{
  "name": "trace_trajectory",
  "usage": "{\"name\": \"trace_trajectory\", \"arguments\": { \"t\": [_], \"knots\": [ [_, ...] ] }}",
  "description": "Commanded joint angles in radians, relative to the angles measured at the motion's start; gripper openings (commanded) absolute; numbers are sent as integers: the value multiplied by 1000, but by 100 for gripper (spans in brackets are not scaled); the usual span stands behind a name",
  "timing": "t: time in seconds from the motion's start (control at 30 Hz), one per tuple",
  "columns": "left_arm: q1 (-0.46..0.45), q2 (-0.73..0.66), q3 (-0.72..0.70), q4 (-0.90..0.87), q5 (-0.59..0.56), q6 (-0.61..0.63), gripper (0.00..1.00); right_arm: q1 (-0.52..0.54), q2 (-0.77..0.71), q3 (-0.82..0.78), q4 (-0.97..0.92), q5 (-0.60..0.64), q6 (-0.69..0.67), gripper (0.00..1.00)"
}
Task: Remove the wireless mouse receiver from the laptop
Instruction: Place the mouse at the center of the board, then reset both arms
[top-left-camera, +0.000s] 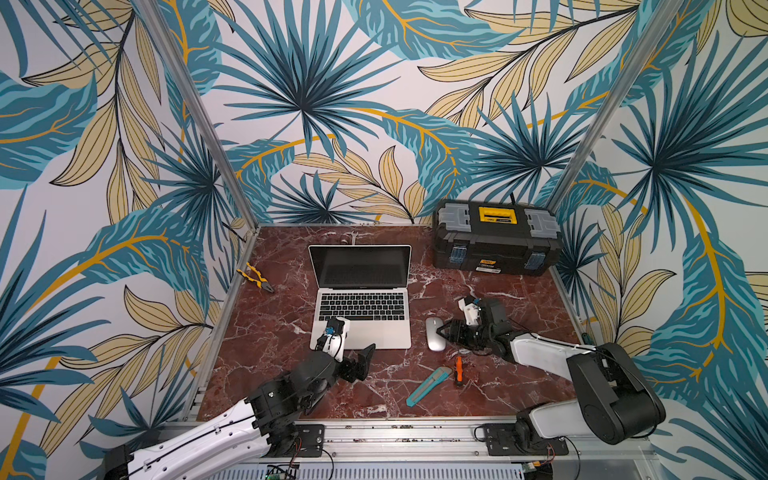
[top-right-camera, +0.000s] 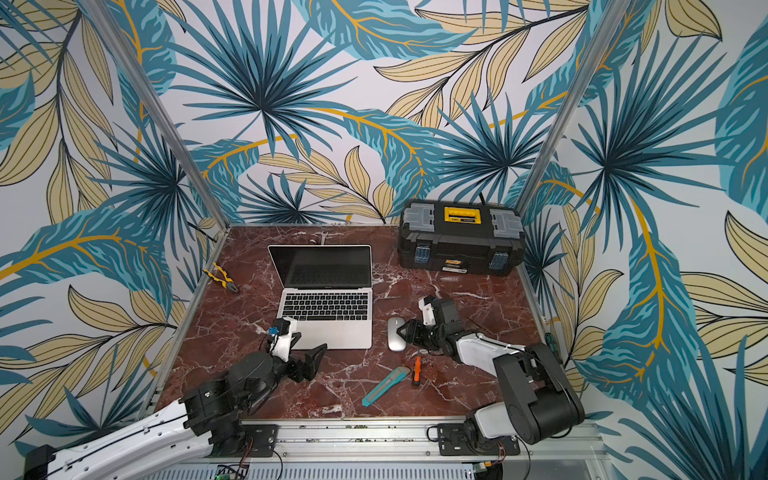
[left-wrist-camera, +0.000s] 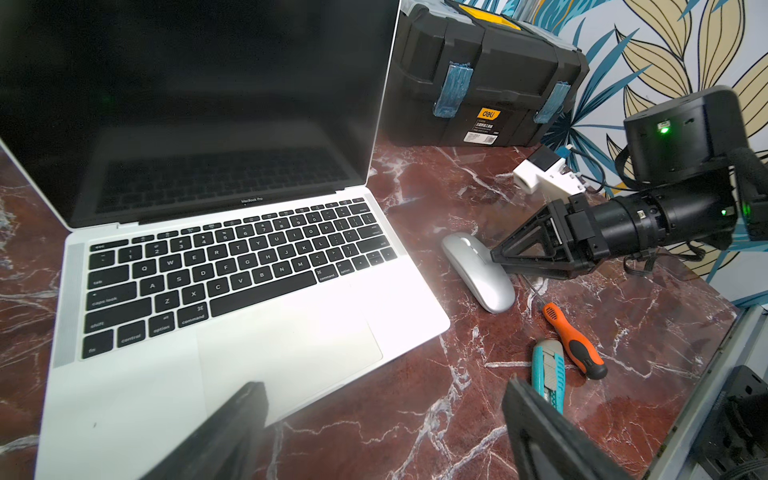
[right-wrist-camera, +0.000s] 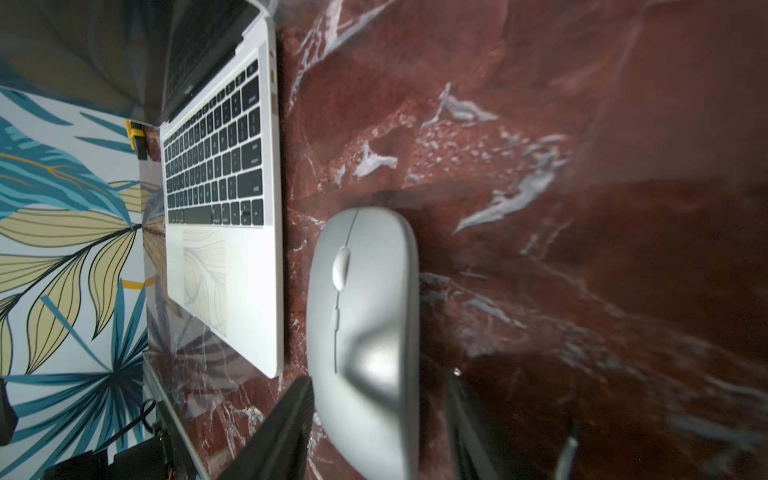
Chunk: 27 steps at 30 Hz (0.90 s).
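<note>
The silver laptop (top-left-camera: 390, 332) (top-right-camera: 332, 334) stands open in the middle of the marble table, its screen dark. A silver mouse (top-left-camera: 435, 334) (right-wrist-camera: 365, 291) lies just to its right. My right gripper (top-left-camera: 443, 332) (right-wrist-camera: 380, 382) lies low beside the mouse, open, its fingers straddling the mouse's near end with a gap on one side. A tiny bright speck (right-wrist-camera: 457, 371) sits by one fingertip; I cannot tell what it is. The receiver cannot be made out in any view. My left gripper (top-left-camera: 353, 355) (left-wrist-camera: 384, 397) hangs open over the laptop's front edge, holding nothing.
A black-and-yellow toolbox (top-left-camera: 494, 243) stands at the back right. Yellow-handled pliers (top-left-camera: 255, 279) lie left of the laptop. A teal utility knife (top-left-camera: 428, 386) and an orange screwdriver (top-left-camera: 458, 370) lie in front of the mouse. Aluminium rails edge the table.
</note>
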Motion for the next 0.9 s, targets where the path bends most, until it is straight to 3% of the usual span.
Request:
{"name": "trace_trajectory", "arguments": {
  "t": [0.0,0.13,0.23,0.37,0.47,0.67,0.87],
  "knots": [
    [4,-1,26,-35,-13,25,93,-38,-56,36,-112,86,-46,57],
    [19,1,63,-79,-29,51,94,-76,-123,80,-173,176,-80,60],
    [81,0,104,-158,-67,53,94,-103,-164,151,-234,290,-145,63],
    [259,3,150,-181,-35,78,95,-148,-212,245,-241,387,-222,67],
    [396,36,166,-157,-81,120,95,-159,-254,267,-188,554,-304,73],
    [651,161,141,-52,-84,187,95,-176,-359,92,80,739,-451,79],
    [732,259,101,111,-132,266,95,-190,-396,-130,336,829,-486,81]
  ]
}}
